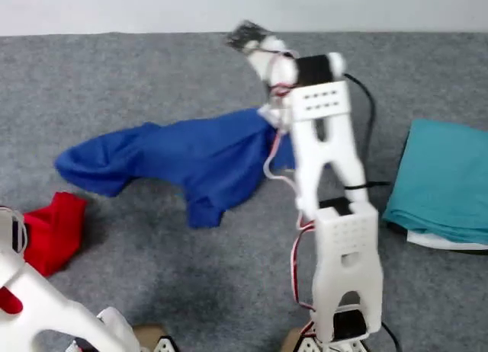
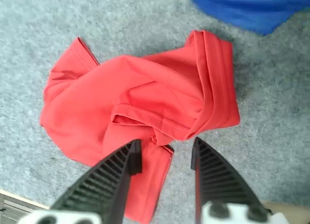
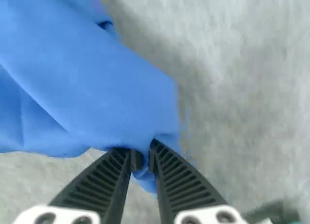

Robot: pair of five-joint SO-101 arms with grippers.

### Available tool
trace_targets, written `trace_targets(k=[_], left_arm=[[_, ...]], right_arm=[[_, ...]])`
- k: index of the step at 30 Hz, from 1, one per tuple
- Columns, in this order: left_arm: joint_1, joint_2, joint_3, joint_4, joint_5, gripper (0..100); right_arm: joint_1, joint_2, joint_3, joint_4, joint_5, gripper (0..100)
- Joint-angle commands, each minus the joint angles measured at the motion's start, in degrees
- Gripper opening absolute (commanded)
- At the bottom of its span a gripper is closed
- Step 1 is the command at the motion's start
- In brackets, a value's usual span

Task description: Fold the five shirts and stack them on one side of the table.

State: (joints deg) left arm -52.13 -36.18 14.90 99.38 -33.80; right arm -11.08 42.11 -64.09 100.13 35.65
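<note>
A blue shirt (image 1: 183, 158) lies stretched across the middle of the grey table, one end lifted at its right. My right gripper (image 3: 144, 161) is shut on that edge of the blue shirt (image 3: 82, 88), and the right arm (image 1: 328, 161) stands over it in the high view. A crumpled red shirt (image 1: 52, 230) lies at the table's left. My left gripper (image 2: 162, 153) hangs open well above the red shirt (image 2: 140, 107). A folded teal shirt (image 1: 446, 180) rests at the right on a white one (image 1: 438, 241).
The table is covered in grey carpet (image 1: 191, 276). The left arm's white body (image 1: 46, 306) sits at the front left corner. A corner of the blue shirt (image 2: 252, 8) shows beyond the red one in the left wrist view.
</note>
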Motion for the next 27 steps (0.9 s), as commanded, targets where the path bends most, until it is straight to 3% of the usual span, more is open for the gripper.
trace_targets(k=[1,4,7,14,27], left_arm=[[-0.09,-1.41,0.48,0.09,0.97,17],[-0.09,-1.41,0.66,0.09,2.99,17],[-0.09,-1.41,0.66,0.18,3.78,17],[-0.09,-1.41,1.63,0.18,3.78,17],[-0.09,-1.41,4.44,0.00,3.78,17]], right_arm=[[6.64,-1.80,-0.09,-3.03,1.05,2.5],[7.25,-1.98,-1.58,-2.42,0.26,14.6],[5.49,-3.65,-6.68,0.04,-7.30,25.1],[-1.36,-9.89,-5.63,2.95,-8.62,25.2],[-11.30,-28.26,40.88,2.77,-8.70,20.6]])
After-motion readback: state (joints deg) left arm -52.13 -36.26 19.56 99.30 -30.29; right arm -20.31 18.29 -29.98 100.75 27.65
